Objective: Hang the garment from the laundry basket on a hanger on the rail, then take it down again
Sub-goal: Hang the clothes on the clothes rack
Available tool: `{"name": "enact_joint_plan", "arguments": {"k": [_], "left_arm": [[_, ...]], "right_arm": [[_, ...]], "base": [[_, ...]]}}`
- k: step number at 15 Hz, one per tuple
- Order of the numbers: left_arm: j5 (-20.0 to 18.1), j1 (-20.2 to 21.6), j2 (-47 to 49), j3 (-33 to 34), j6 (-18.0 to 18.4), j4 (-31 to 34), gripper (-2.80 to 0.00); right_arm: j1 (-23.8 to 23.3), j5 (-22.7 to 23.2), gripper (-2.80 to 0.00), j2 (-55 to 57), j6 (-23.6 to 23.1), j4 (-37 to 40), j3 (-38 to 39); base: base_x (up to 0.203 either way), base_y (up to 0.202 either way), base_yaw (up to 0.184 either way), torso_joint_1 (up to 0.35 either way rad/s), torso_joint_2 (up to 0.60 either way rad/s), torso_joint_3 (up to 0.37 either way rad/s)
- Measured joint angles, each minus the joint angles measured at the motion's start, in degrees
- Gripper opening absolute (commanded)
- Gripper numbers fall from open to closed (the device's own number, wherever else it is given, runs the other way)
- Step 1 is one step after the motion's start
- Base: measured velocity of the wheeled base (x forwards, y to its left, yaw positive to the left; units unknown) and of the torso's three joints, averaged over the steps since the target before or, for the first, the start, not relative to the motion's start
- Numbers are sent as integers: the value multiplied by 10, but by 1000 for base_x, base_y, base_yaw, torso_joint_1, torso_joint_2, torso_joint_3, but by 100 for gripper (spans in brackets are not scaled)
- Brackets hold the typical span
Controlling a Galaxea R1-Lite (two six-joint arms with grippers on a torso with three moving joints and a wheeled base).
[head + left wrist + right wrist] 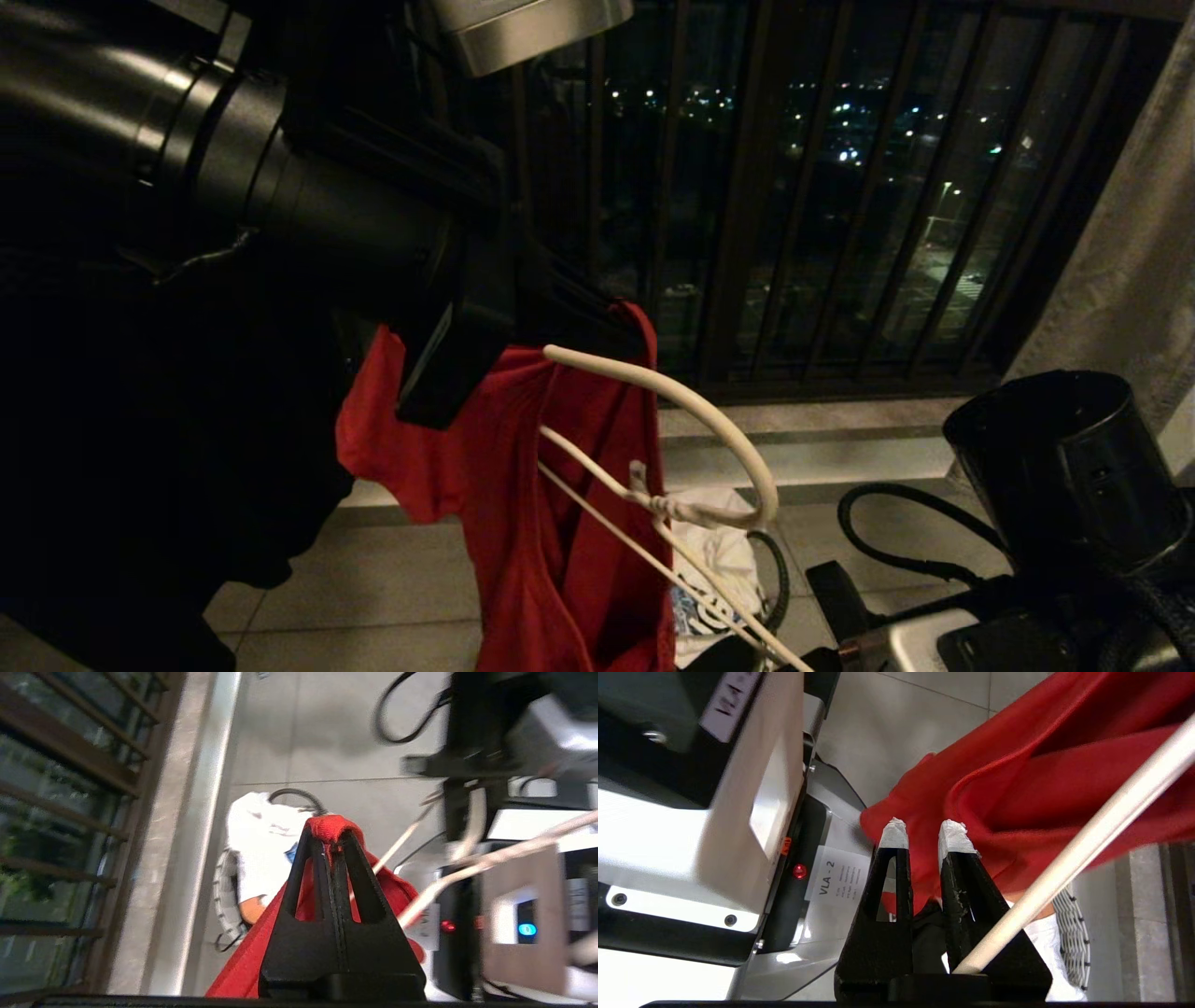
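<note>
The red garment (560, 523) hangs in the air in front of me, pinched by its top edge in my left gripper (607, 317). In the left wrist view that gripper (331, 842) is shut, with a fold of red cloth (327, 827) bulging over its tips. The white wire hanger (665, 506) stands beside the cloth, hook up, and its arms run down towards my right arm. My right gripper (922, 833) has taped tips, narrowly apart, close under the garment (1041, 779). The hanger wire (1101, 826) runs out from one finger's base. The laundry basket (224, 891) sits on the floor below. The rail is out of view.
A white T-shirt (261, 849) lies in the basket. Dark balcony railing bars (840, 233) close off the far side, with a stone sill beneath and a pale curtain (1130, 261) at the right. My right arm's black link (1064, 467) and loose cables crowd the lower right, by my base (752, 812).
</note>
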Motion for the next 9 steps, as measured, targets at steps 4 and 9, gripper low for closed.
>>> {"name": "enact_joint_plan", "arguments": {"k": [4,9], "left_arm": [[41,-25,-6,7,-23,-2,-280],[89,-57,-5,6,-45,-3,-280]], "right_arm": [[-16,1,-280,7,0,0,-7],[-20,3,-280,8,0,0,-7]], "base": [[0,0,0,0,0,0],[0,0,0,0,0,0]]}}
